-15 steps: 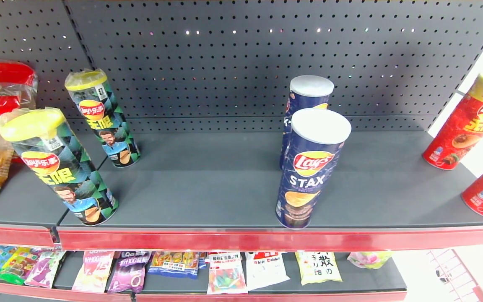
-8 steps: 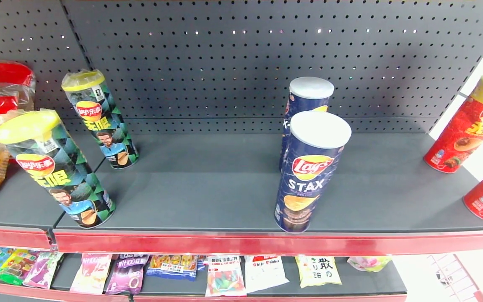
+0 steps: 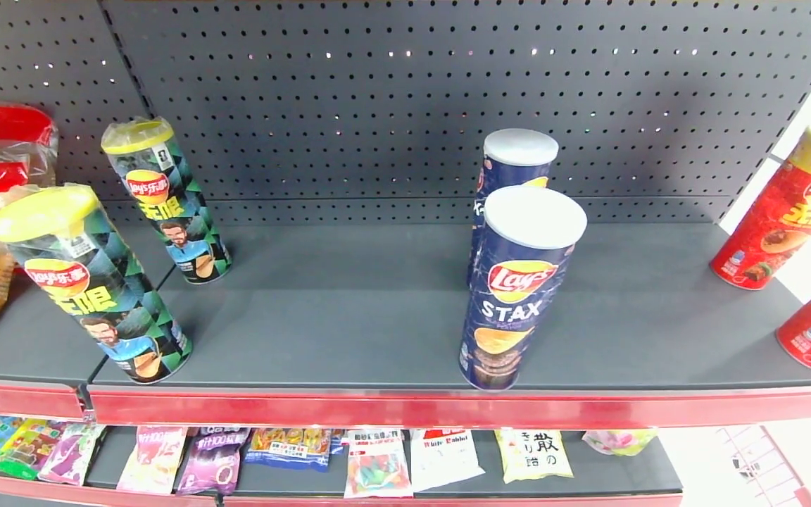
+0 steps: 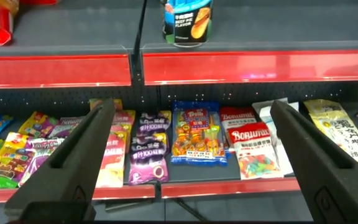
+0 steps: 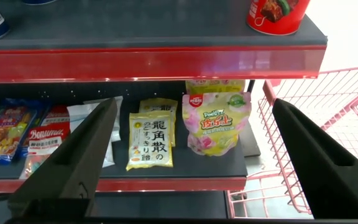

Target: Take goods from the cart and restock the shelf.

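Head view: I record the shelf [image 3: 349, 317] with its upper tier partly stocked. The front blue can [image 3: 518, 289] stands upright at the red lip, and the rear blue can [image 3: 516, 158] is just behind it. Two green cans [image 3: 89, 282] stand well apart to the left, and two red cans [image 3: 778, 211] are at the right end.

Left wrist view: the left gripper [image 4: 192, 106] has its fingers spread wide and empty. It faces the candy bags [image 4: 197, 134] on the lower tier.

Right wrist view: the right gripper [image 5: 194, 102] is likewise spread and empty, in front of a pink pouch [image 5: 216, 121]. The cart [image 5: 334, 118] stands just beside the shelf's right end.
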Motion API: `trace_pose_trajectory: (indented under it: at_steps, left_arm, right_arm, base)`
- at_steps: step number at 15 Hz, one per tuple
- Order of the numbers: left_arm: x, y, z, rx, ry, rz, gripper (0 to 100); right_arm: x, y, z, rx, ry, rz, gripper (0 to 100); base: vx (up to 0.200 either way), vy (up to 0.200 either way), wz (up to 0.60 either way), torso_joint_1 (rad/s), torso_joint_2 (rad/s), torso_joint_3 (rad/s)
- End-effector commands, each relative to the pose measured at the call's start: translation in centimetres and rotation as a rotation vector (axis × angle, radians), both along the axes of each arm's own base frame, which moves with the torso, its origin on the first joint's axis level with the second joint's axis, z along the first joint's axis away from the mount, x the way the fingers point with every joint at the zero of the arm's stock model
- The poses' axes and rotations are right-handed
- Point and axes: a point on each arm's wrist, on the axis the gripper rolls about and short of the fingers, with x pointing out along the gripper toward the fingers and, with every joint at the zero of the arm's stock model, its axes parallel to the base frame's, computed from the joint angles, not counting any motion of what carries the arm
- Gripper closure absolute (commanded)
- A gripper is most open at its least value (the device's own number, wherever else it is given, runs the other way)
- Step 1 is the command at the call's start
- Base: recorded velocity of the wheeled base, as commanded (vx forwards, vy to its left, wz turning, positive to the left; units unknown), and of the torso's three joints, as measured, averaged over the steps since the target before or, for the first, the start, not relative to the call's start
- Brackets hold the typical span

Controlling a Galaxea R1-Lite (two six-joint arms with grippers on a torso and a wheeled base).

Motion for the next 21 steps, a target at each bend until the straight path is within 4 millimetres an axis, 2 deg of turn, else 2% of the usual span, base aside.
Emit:
trace_pose_trajectory:
  at_steps: [1,2,3,4,5,6,7,10,12,14,18,21]
  left_arm:
    - [0.0,0.0,0.0,0.003,-0.002,-0.002,0]
    - [-0.2,0.0,0.8,-0.007,-0.035,-0.014,0]
    - [0.1,0.0,5.6,-0.034,-0.063,-0.058,0]
    - [1.6,0.0,10.8,-0.096,-0.064,-0.094,0]
    - [2.9,-0.1,14.4,-0.14,-0.07,-0.141,0]
    - [4.9,-0.5,16.5,-0.136,-0.033,-0.192,0]
    - [6.6,-0.9,17.4,-0.106,0.007,-0.246,0]
    - [11.4,-2.9,17.1,0.016,0.149,-0.53,0]
    - [13.6,-4.7,17.1,0.044,0.209,-0.681,0]
    - [15.6,-6.6,16.9,0.067,0.262,-0.761,0]
    - [20.3,-11.3,14.8,0.236,0.353,-0.902,0]
    - [22.6,-12.6,13.3,0.337,0.38,-0.913,0]
  right_arm:
    - [0.0,0.0,0.0,0.0,0.0,0.0,0]
    - [0.0,0.0,0.0,0.0,0.0,0.0,0]
    - [0.0,0.0,0.0,0.0,0.0,0.0,0]
    - [0.0,0.0,0.0,-0.002,0.001,0.0,0]
    - [0.0,0.0,0.0,-0.002,0.0,0.0,0]
    - [0.0,0.0,0.0,-0.002,0.0,0.0,0]
    - [0.0,0.0,0.0,0.0,0.001,0.0,0]
    - [0.0,0.0,0.0,-0.002,0.0,0.0,0]
    - [0.0,0.0,0.0,0.0,0.0,0.0,0]
    - [0.0,0.0,0.0,0.0,0.001,0.0,0]
    - [0.0,0.0,0.0,0.0,0.001,0.0,0]
    - [0.0,0.0,0.0,0.0,0.0,0.0,0]
  base:
    - [0.0,0.0,0.0,0.0,0.0,0.0]
    - [0.0,0.0,0.0,0.0,0.0,0.0]
    - [0.0,0.0,0.0,0.0,0.0,0.0]
    - [0.0,0.0,0.0,0.0,0.0,0.0]
    - [0.0,0.0,0.0,0.0,0.0,0.0]
    - [0.0,0.0,0.0,0.0,0.0,0.0]
    - [0.0,0.0,0.0,0.0,0.0,0.0]
    - [0.0,0.0,0.0,0.0,0.0,0.0]
    - [0.0,0.0,0.0,0.0,0.0,0.0]
    - [0.0,0.0,0.0,0.0,0.0,0.0]
    - [0.0,0.0,0.0,0.0,0.0,0.0]
    - [0.0,0.0,0.0,0.0,0.0,0.0]
